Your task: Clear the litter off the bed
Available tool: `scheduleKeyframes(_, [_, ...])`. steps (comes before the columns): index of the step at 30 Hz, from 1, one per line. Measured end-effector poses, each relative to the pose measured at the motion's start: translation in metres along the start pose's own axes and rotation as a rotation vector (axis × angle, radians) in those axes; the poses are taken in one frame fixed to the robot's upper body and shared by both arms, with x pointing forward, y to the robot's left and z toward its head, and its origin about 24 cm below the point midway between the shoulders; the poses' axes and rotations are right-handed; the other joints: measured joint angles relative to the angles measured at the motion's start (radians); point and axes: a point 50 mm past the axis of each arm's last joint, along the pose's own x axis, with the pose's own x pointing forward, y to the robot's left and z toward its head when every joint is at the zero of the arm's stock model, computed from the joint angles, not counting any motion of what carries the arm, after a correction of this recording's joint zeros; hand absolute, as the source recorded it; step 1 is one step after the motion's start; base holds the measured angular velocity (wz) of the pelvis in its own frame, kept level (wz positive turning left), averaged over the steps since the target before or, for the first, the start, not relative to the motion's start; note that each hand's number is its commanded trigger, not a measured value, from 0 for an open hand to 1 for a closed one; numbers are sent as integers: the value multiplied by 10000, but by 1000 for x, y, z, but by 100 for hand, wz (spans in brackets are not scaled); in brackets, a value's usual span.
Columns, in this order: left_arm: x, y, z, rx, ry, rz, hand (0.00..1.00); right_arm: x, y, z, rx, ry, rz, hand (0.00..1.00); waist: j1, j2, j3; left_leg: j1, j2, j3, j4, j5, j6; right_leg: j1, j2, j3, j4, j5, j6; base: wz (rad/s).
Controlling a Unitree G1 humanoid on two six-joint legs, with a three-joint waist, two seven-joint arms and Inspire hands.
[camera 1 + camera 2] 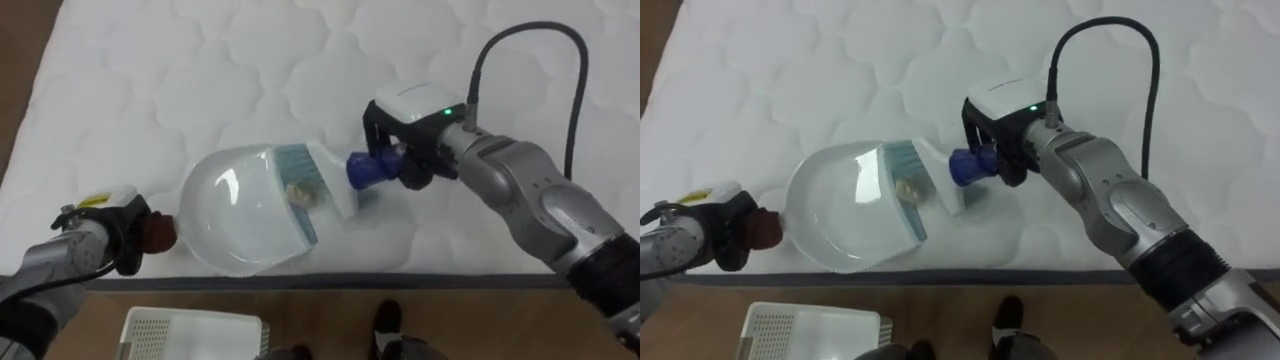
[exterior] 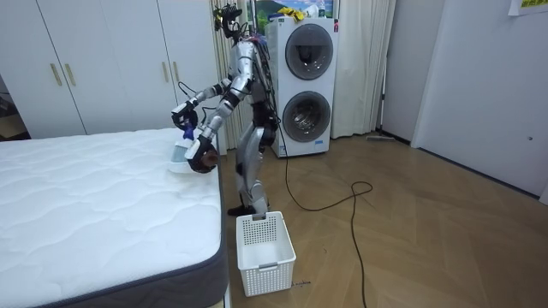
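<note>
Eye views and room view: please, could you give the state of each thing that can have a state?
Dustpan: lying on the mattress near its edge, handle gripped by the left hand.
Brush: gripped by the right hand, bristles at the dustpan's mouth.
Scrap: in the dustpan, against the bristles.
Basket: upright on the floor.
Washer doors: both shut.
Wardrobe doors: shut.

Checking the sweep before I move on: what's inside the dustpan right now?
One small tan scrap lies inside the dustpan, against the brush bristles at its mouth. The rest of the pan looks bare. Anything under the bristles is covered.
</note>
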Motion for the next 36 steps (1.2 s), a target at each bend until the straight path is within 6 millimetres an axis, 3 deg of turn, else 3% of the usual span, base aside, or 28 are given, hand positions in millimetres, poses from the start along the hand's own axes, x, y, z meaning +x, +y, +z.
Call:
scheduleKeyframes(6, [0,-18,-4,-410,296,-646,100,-1,13,4,386,-132,445,100,-79,-21,-11,5,-99,-38,-62,-12,21,-5,-9,13,32,-65,114,2])
scheduleKeyframes(12, [0,-35,-15,-1253,904,-1367,100,2,14,14,902,-475,481,100,-266,-152,-92,10,-84,-22,-62,-13,22,3,-53,21,-1,-38,111,0])
scheduleKeyframes(24, [-1,-47,-20,-1993,1123,-1758,100,4,15,17,1771,-731,550,100,-289,-257,-23,6,-82,-25,-107,-35,55,42,-56,5,-65,-56,157,0])
scheduleKeyframes(36, [-2,-51,-21,-2206,1117,-1885,100,5,19,21,2186,-896,824,100,-305,-269,-9,26,-81,-30,-159,-44,72,35,-94,-65,-56,-116,146,0])
